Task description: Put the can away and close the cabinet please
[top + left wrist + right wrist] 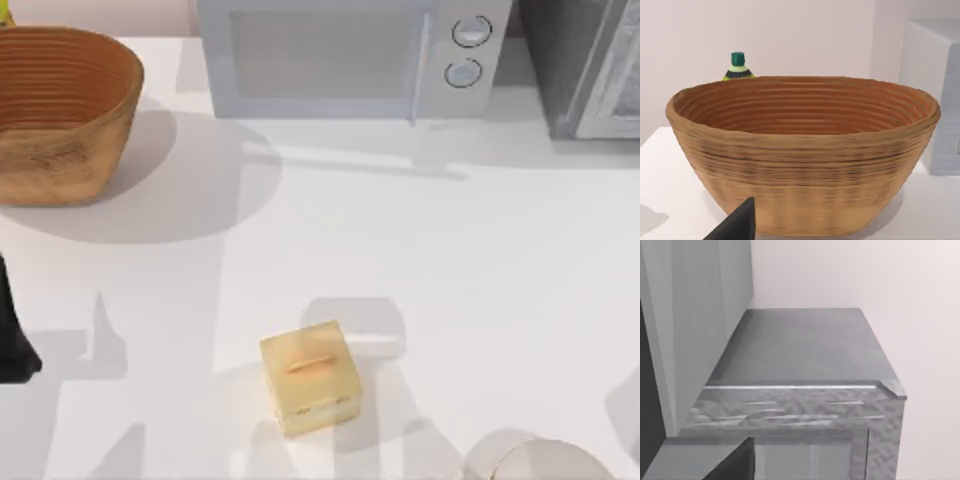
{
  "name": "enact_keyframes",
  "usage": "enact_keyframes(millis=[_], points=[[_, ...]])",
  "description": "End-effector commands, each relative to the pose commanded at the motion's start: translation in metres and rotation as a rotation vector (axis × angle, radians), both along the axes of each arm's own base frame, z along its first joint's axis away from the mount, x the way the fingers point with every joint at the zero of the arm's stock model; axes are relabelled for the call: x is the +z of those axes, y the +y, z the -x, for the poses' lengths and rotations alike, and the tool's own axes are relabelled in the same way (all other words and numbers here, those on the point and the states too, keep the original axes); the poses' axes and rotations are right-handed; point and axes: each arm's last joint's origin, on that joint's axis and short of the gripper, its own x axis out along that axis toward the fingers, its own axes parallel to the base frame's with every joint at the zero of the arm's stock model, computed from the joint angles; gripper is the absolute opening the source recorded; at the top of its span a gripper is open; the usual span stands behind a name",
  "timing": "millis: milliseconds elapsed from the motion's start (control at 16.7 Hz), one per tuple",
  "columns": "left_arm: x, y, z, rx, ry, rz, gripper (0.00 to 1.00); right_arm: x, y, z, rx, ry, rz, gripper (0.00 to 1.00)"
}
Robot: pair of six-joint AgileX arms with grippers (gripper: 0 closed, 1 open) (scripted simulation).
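One cabinet (590, 70) at the table's (400, 250) back right corner: dark grey speckled body, pale grey framed door panel; right wrist view looks down on its flat grey top (800, 347). No legible writing on it. White microwave (350, 55) with two round knobs stands to its left. Left arm (15, 330) at the left edge, near the woven basket (60, 110); tan box (310, 375) front centre. Grip state of either claw: cannot tell.
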Motion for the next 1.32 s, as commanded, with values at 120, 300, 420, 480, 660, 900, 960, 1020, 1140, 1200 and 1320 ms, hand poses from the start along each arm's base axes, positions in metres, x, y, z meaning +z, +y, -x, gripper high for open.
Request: enact_keyframes(millis=[120, 300, 420, 480, 660, 900, 960, 1020, 1140, 1200, 1320], points=[[0.0, 0.0, 0.0, 0.0, 0.0, 0.0, 1.0, -0.004, 0.009, -0.02, 0.003, 0.016, -0.024, 1.0], [0.0, 0.0, 0.0, 0.0, 0.0, 0.0, 1.0, -0.009, 0.041, -0.059, 0.014, 0.044, -0.047, 1.0], [0.0, 0.0, 0.0, 0.0, 0.0, 0.0, 1.0, -0.011, 0.076, -0.085, 0.019, 0.061, -0.043, 1.0], [0.0, 0.0, 0.0, 0.0, 0.0, 0.0, 1.0, -0.011, 0.098, -0.095, 0.02, 0.068, -0.036, 1.0], [0.0, 0.0, 0.0, 0.0, 0.0, 0.0, 1.0, -0.012, 0.169, -0.111, 0.019, 0.078, -0.003, 1.0], [0.0, 0.0, 0.0, 0.0, 0.0, 0.0, 1.0, -0.009, 0.251, -0.097, 0.008, 0.059, 0.034, 1.0], [0.0, 0.0, 0.0, 0.0, 0.0, 0.0, 1.0, -0.008, 0.265, -0.089, 0.005, 0.049, 0.038, 1.0], [0.0, 0.0, 0.0, 0.0, 0.0, 0.0, 1.0, -0.006, 0.276, -0.082, 0.003, 0.037, 0.038, 1.0], [0.0, 0.0, 0.0, 0.0, 0.0, 0.0, 1.0, -0.001, 0.29, -0.067, 0.0, 0.01, 0.031, 1.0], [0.0, 0.0, 0.0, 0.0, 0.0, 0.0, 1.0, 0.001, 0.294, -0.062, -0.001, -0.001, 0.026, 1.0], [0.0, 0.0, 0.0, 0.0, 0.0, 0.0, 1.0, 0.003, 0.296, -0.058, -0.002, -0.011, 0.021, 1.0]])
